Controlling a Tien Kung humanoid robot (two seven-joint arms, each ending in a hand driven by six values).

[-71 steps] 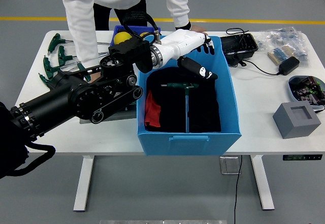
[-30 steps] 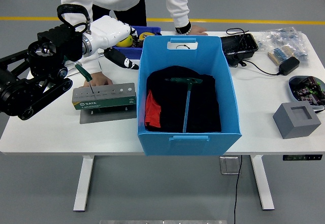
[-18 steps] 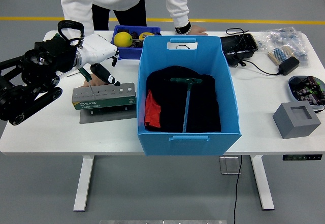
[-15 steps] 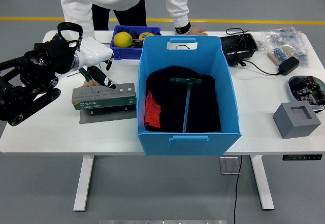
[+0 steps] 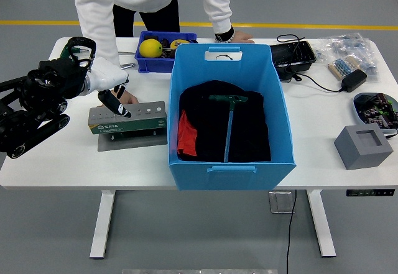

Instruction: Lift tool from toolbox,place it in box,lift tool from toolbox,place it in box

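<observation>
So my left hand has swung back from the blue box to the toolbox – fingers loose, holding nothing – while the first T-wrench lies in the box, meaning one drop's done and I'm lining up grab two.

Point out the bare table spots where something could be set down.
Bare: the near strip between the tool holder and the table edge; the patch between the blue box and the grey block. Crowded: the far right corner around the black tray and cables.
</observation>
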